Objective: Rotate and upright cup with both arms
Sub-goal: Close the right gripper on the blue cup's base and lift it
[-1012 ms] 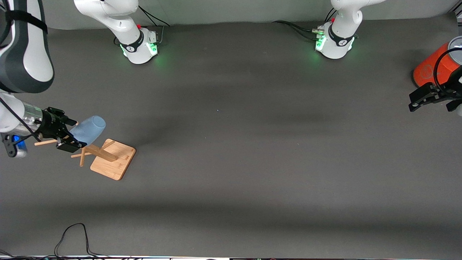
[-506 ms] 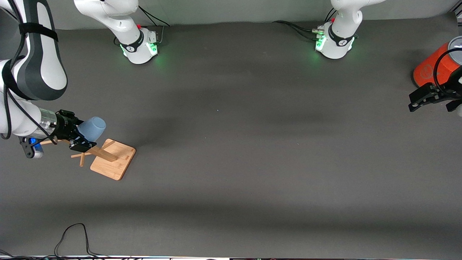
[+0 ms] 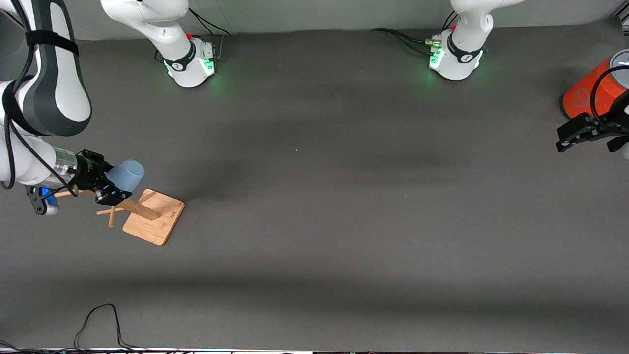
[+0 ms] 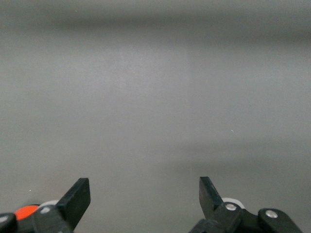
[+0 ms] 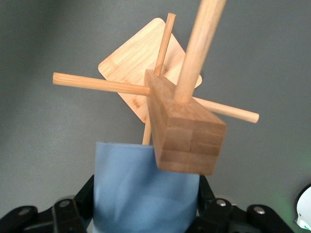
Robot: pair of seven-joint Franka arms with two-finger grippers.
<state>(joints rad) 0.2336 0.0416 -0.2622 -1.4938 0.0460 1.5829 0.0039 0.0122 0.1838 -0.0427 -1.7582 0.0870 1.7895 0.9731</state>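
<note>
Cup: one, light blue [image 3: 126, 176], hanging mouth-down and tilted on a peg of the rack, above the table at the right arm's end.
Right gripper: [image 3: 109, 189] closed on the cup, one finger on each side of its wall near the rim; the right wrist view shows the blue wall [image 5: 143, 189] squeezed between the black fingers.
Why held so: my guess is the side grip near the mouth lets the arm slide the cup off its peg along the peg's line, which it has not yet done.
Rack: one wooden stand [image 3: 153, 217], a square base with a post and thin pegs sticking out; in the right wrist view the post's block [image 5: 184, 128] sits just above the cup, so the lift-off looks tight.
Pegs: five countable in the right wrist view, one of them thicker.
Left gripper: [image 3: 587, 135] hangs over the table at the left arm's end, fingers spread wide with nothing between them; this arm waits, likely for a handover that turns the cup.
Orange cylinder: one [image 3: 592, 91], standing on the table just beside the left gripper, not part of the job as far as I can judge.
Arms: four, two of them with a green-lit base at the table's farthest edge from the front camera.
Progress: early, I'd say; cup gripped, not yet freed or upright.
</note>
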